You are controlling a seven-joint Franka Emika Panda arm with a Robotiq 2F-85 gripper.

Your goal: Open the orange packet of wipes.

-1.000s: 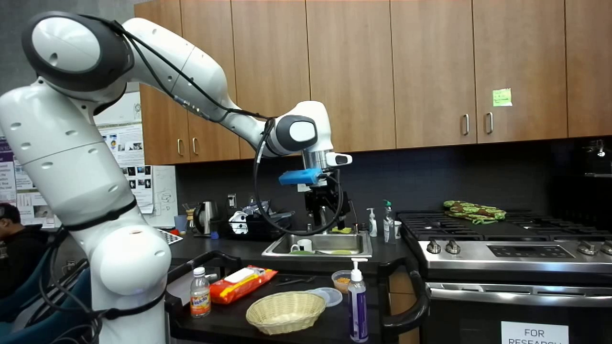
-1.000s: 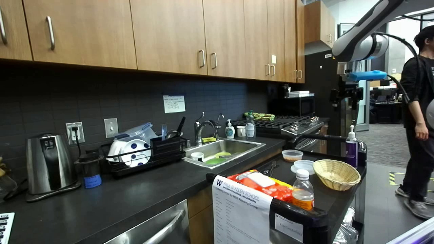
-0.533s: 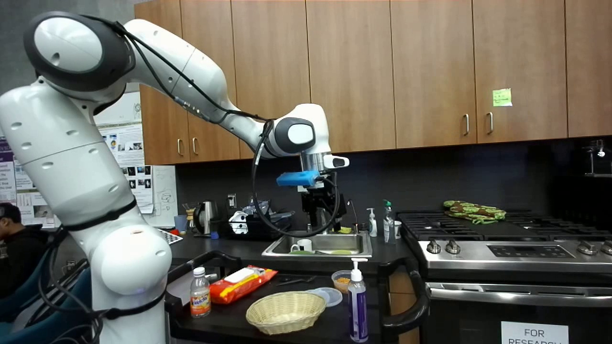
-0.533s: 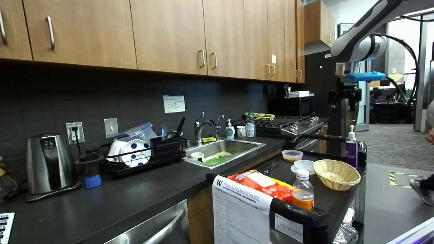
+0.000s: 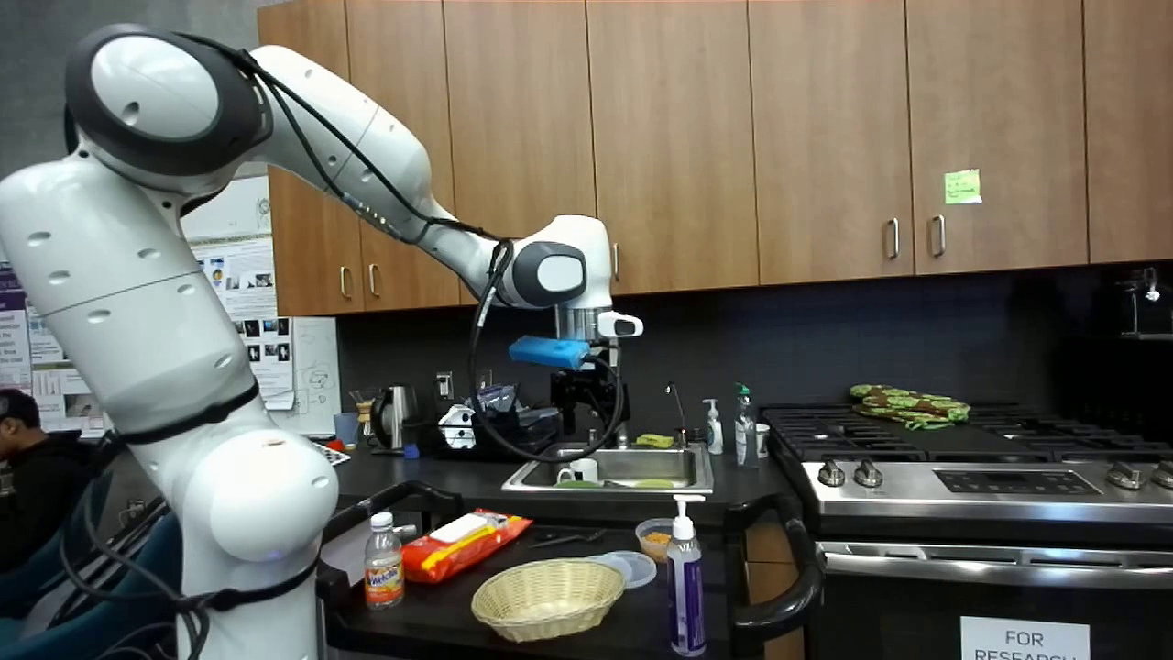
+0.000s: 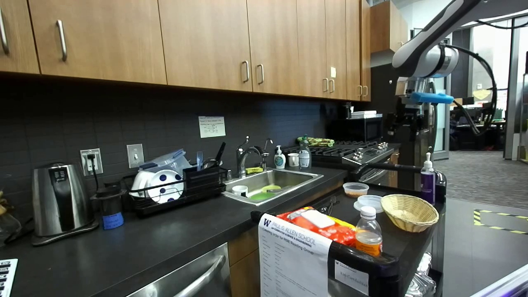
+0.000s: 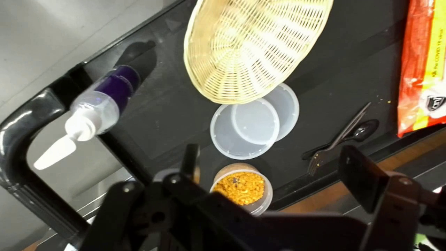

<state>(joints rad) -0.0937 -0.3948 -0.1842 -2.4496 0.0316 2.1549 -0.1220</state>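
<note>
Our gripper [image 7: 273, 170] is spread and holds nothing. Near the wicker basket [image 5: 548, 600] lies the orange wipes packet [image 5: 469, 550]: probably light, soft and slippery, so we'd take its white top panel [image 5: 458, 529] by the edge.

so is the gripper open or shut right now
The gripper is open: in the wrist view its two fingers stand wide apart.

Two overlapping lids [image 7: 254, 122] lie beside a woven basket [image 7: 252, 52].
</note>
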